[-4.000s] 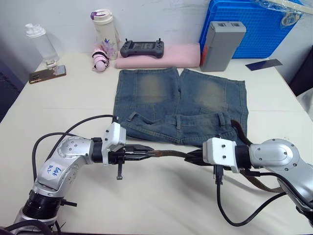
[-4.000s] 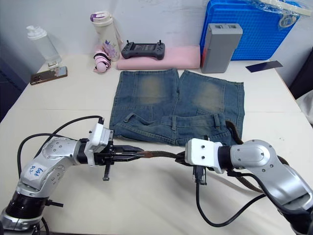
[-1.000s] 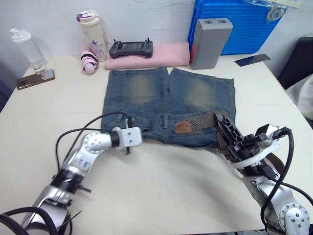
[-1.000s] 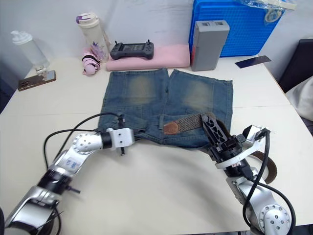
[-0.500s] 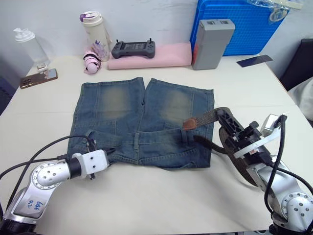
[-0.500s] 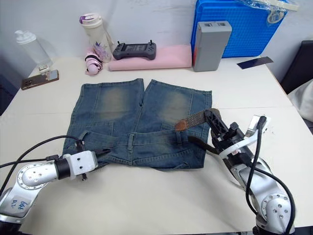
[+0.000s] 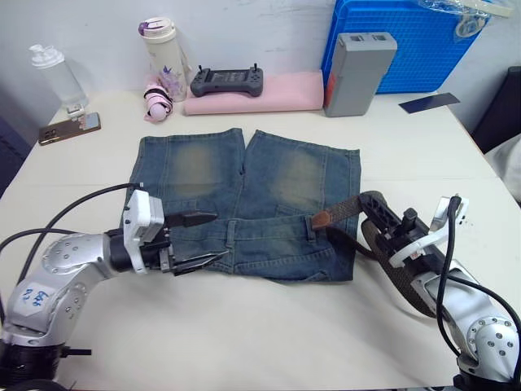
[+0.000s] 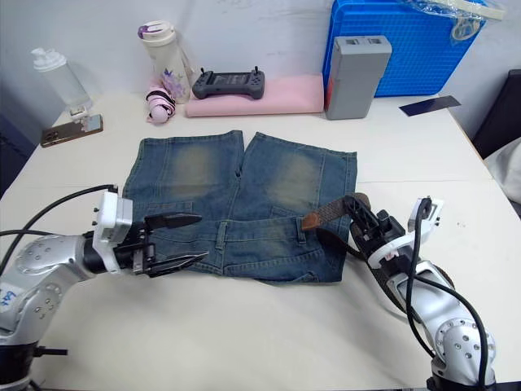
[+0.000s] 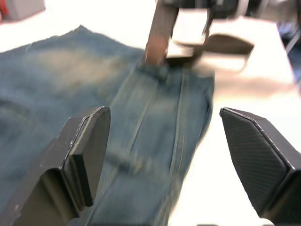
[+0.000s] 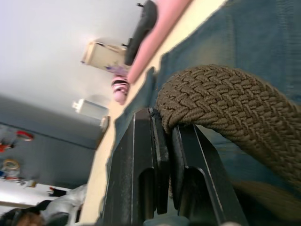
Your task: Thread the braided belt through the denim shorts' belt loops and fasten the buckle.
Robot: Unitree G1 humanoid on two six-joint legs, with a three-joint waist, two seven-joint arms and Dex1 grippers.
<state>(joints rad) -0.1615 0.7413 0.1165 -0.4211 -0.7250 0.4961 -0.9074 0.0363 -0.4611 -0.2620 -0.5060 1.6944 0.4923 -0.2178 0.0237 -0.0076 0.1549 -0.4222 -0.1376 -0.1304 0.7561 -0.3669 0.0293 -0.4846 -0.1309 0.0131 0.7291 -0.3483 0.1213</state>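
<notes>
My right jaws [image 7: 376, 213] pinch the limp braided belt [image 7: 352, 207] (floppy, best held near its tip); left jaws [image 7: 202, 238] gape empty.

The right hand [image 10: 162, 127] has its two black fingers clamped tight on the braided belt [image 10: 221, 106], which arches over their tips. Denim shorts [image 10: 263, 37] lie just behind, and a pink pad [image 10: 157, 40] sits farther off on the worktop [image 10: 188, 29].

Left hand [image 7: 199, 239] reaches rightward at near left, fingers spread wide; right hand [image 7: 372, 213], near right, is clamped closed.
</notes>
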